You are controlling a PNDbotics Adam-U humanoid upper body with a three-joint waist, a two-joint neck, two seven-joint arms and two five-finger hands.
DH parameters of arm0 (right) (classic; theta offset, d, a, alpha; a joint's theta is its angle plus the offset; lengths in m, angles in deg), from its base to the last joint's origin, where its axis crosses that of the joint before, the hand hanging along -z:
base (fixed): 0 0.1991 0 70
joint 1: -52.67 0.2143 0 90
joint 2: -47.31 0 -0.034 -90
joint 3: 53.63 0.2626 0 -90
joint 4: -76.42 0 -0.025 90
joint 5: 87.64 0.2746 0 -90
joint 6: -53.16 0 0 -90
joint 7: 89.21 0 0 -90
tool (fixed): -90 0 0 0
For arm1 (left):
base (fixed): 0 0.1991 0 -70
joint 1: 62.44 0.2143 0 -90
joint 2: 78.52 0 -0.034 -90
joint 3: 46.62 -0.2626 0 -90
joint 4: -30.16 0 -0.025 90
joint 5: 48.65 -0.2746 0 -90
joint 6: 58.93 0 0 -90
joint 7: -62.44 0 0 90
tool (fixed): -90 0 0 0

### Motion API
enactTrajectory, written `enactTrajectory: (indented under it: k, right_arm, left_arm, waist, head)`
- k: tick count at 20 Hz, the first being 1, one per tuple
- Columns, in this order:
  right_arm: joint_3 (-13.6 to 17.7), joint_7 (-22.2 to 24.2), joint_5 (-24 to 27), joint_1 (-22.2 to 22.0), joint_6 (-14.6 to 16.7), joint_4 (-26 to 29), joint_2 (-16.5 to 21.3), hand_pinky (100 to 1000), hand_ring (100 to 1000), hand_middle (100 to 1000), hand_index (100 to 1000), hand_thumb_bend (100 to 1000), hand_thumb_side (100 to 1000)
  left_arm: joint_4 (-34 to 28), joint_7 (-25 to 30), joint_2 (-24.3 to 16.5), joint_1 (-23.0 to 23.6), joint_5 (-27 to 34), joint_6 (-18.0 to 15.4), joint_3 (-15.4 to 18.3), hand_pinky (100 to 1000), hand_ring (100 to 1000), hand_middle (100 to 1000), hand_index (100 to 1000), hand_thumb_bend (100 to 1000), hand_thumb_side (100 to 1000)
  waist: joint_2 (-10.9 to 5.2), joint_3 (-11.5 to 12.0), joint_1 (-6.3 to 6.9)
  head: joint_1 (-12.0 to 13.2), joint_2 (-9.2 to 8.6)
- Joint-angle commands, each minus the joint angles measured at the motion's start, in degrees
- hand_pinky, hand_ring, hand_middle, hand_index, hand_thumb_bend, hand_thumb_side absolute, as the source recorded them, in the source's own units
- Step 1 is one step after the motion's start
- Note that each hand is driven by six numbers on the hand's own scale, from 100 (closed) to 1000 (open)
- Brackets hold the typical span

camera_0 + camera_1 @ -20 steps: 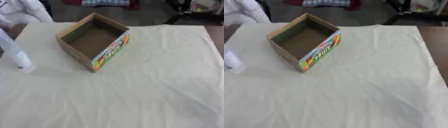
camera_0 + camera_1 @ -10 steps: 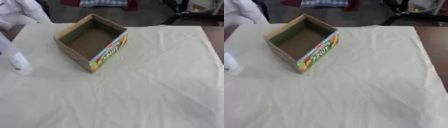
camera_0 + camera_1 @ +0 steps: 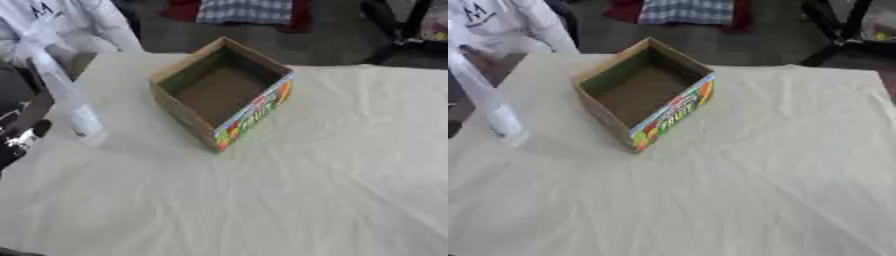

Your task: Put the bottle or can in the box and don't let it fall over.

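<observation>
The clear bottle stands upright on the cloth-covered worktop, left of the open box and apart from it — not yet loaded. A dark left robot hand shows at the left edge beside the bottle; finger state cannot be determined. The box mouth faces up — ready for vertical insertion.

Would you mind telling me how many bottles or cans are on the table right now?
1: a clear bottle standing upright near the table's left edge, left of the open cardboard box, apart from it. The box's visible interior looks empty; no cans show.
</observation>
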Motion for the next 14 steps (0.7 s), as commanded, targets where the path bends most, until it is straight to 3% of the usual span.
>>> enactTrajectory:
  k: [1,9,14]
  right_arm:
    - [0.24,0.01,-0.03,0.11,-0.05,1.0,1.17,911,968,1000,921,100,470]
    - [0.14,-0.07,-0.3,0.09,0.1,1.0,0.58,910,968,1000,919,100,470]
    - [0.2,-0.18,-1.19,-0.08,0.58,1.0,-0.46,911,968,1000,919,100,470]
  left_arm:
    - [0.49,1.34,-3.04,-1.01,-0.24,-0.01,-0.35,1000,1000,1000,832,765,285]
    - [2.43,1.45,-3.97,-2.96,-0.46,1.03,-1.58,1000,1000,1000,826,770,285]
    - [1.99,0.8,-4.87,-4.25,-0.42,1.08,-2.5,1000,1000,1000,823,768,276]
  waist:
    - [-0.9,-0.03,-0.04]
    - [-0.2,-0.05,-0.64]
    - [1.0,0.21,-1.61]
  head:
    - [-0.63,-0.72]
    - [-4.7,2.85]
    - [-6.43,3.4]
